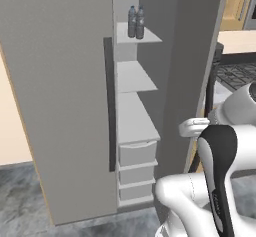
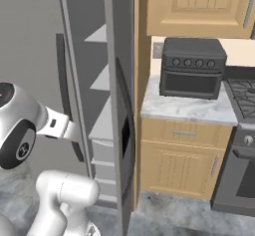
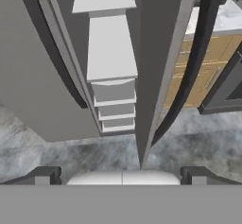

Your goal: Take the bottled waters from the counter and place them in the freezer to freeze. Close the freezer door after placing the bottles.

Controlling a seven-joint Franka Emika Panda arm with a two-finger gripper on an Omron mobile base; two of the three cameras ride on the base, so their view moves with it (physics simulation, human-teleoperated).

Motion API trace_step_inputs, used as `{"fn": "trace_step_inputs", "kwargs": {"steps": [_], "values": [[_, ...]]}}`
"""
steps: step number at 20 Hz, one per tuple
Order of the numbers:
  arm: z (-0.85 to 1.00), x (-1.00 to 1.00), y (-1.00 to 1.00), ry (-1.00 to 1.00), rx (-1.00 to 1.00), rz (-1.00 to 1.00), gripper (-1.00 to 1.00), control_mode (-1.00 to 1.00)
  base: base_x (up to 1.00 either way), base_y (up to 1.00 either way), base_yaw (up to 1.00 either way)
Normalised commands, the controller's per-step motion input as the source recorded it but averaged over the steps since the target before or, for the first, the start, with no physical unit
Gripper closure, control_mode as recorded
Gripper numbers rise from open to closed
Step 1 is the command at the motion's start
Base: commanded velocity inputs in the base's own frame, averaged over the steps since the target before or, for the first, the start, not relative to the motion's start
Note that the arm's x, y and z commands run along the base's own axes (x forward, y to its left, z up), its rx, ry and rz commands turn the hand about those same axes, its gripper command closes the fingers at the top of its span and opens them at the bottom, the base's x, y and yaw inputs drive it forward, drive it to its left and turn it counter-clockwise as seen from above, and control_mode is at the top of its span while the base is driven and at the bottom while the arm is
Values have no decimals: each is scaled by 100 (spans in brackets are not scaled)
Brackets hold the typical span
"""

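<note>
Both bottles [image 1: 135, 22] stood on the freezer's [image 1: 131, 76] far upper shelf; the gripper [image 3: 122, 173], fingers wide and empty, faced closing the door [image 1: 60, 96].

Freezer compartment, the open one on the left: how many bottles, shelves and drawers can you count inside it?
Small translucent grey plastic water bottles with blue caps: 2, standing side by side on the top shelf.
Pale grey flat shelves: 3.
Pale grey pull-out drawers: 3, stacked at the bottom.
Total: 8.
</note>
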Motion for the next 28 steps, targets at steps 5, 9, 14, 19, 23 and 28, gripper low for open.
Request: {"fn": "trace_step_inputs", "kwargs": {"steps": [5, 9, 14, 19, 23, 28], "values": [[0, 0, 0, 0, 0, 0, -100, 100, 0, -50, 17], [0, 0, 0, 0, 0, 0, -100, 100, 0, -18, 10], [0, 0, 0, 0, 0, 0, -100, 100, 1, -3, 0], [0, 0, 0, 0, 0, 0, -100, 100, 13, 0, -5], [0, 0, 0, 0, 0, 0, -100, 100, 23, -1, -10], [0, 0, 0, 0, 0, 0, -100, 100, 12, -4, -9]]}}
